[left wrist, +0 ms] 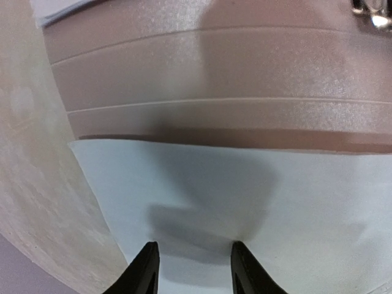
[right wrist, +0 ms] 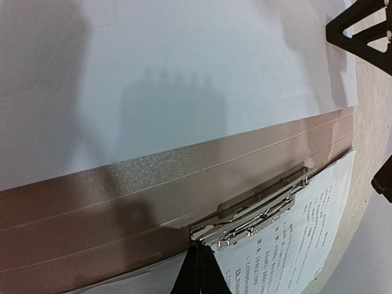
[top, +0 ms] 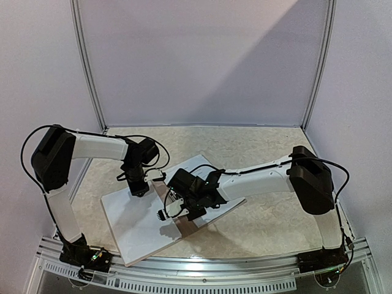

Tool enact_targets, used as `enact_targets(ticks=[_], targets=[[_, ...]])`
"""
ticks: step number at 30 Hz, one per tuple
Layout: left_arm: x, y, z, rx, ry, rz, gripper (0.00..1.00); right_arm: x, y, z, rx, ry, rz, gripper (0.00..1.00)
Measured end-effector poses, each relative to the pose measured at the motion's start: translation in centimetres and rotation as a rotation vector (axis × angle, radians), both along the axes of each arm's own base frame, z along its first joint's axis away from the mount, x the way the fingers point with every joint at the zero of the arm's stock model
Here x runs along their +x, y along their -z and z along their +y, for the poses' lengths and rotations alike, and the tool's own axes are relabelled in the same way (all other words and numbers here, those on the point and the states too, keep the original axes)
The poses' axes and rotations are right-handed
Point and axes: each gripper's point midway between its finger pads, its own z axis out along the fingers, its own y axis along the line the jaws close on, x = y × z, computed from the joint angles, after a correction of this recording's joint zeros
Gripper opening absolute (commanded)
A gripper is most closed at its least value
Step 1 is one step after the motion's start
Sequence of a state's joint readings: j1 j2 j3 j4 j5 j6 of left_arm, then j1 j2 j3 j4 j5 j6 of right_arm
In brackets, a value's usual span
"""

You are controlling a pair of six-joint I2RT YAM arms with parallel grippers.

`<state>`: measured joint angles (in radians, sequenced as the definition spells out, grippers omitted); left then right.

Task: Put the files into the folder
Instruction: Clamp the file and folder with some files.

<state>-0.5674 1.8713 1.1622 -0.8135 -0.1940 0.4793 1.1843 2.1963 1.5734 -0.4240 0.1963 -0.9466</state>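
The brown folder (top: 187,228) lies open and flat near the table's front. A blank white sheet (top: 135,220) of the files covers its left flap. More of the files, printed sheets (right wrist: 306,233), lie on the right flap under the metal clip (right wrist: 254,214). My left gripper (top: 139,187) points down over the white sheet (left wrist: 275,202), open with nothing between its fingers (left wrist: 147,269); the brown spine (left wrist: 214,79) lies just ahead. My right gripper (right wrist: 201,254) is shut, its tips against the near end of the clip beside the spine (right wrist: 122,196).
The beige tabletop (top: 257,226) surrounds the folder. The folder's near corner reaches close to the front rail (top: 202,269). White walls with metal posts (top: 89,67) close the back and sides. A black part of the other arm (right wrist: 361,24) shows at the right wrist view's top right.
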Motion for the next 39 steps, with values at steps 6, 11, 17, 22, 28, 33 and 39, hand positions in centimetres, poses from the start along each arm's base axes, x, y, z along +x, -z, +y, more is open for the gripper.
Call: enact_targets(ticks=[6,11,17,22,28,33,39], targets=[[0.0,0.0,0.0,0.0,0.0,0.001,0.42,-0.07,-0.05,0.04,0.0,-0.003,0.005,0.0],[0.0,0.0,0.0,0.0,0.0,0.001,0.42,-0.08,-0.08,0.05,0.0,-0.003,0.007,0.02],[0.0,0.01,0.0,0.001,0.0,0.001,0.42,-0.09,-0.21,0.02,-0.004,-0.004,0.008,0.07],[0.0,0.01,0.0,0.001,0.0,0.001,0.42,-0.15,-0.2,-0.07,-0.011,-0.007,0.009,0.09],[0.0,0.01,0.0,0.001,0.0,0.001,0.42,-0.17,-0.2,-0.11,-0.013,-0.006,0.01,0.16],[0.0,0.01,-0.01,0.001,0.0,0.001,0.42,0.0,-0.18,-0.33,-0.02,0.009,0.004,0.21],[0.0,0.01,-0.01,0.001,0.0,0.001,0.42,0.1,-0.55,-0.33,-0.003,0.044,0.008,0.28]])
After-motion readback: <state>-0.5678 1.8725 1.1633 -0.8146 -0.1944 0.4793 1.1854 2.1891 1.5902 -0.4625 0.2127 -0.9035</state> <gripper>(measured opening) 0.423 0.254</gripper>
